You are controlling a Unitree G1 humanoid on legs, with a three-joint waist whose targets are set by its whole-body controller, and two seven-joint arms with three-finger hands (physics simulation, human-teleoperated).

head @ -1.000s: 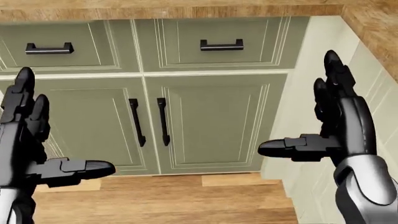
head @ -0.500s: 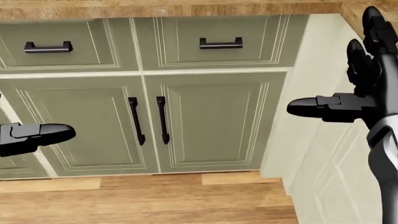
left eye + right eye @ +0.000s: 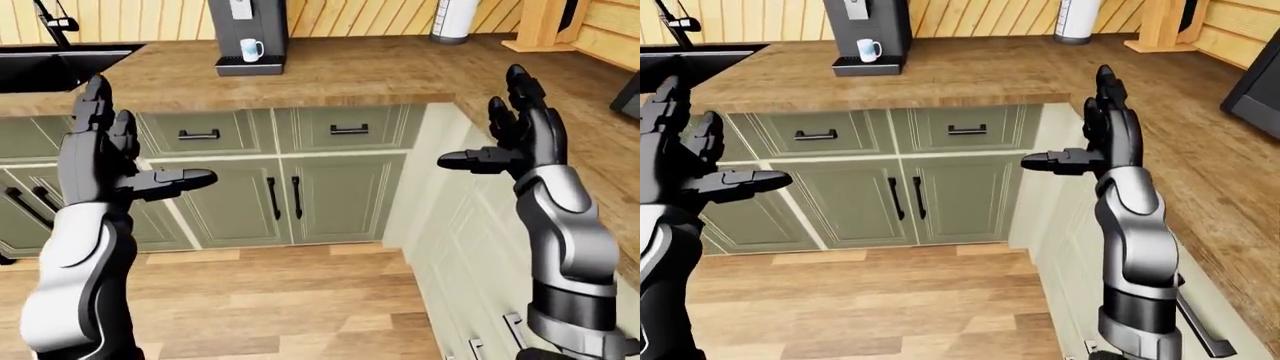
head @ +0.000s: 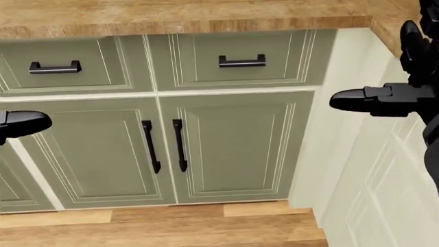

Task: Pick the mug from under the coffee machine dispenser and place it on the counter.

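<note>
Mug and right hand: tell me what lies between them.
In the left-eye view, only bare wooden counter stretches between the mug on the coffee machine tray and the right hand, whose open fingers hold nothing.

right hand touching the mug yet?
Apart. Left-eye view: right hand is raised, fingers open, at right; mug sits under the coffee machine across the counter.

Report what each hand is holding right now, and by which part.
Nothing is held. The left hand and right hand are both open and empty; the mug sits under the coffee machine.
</note>
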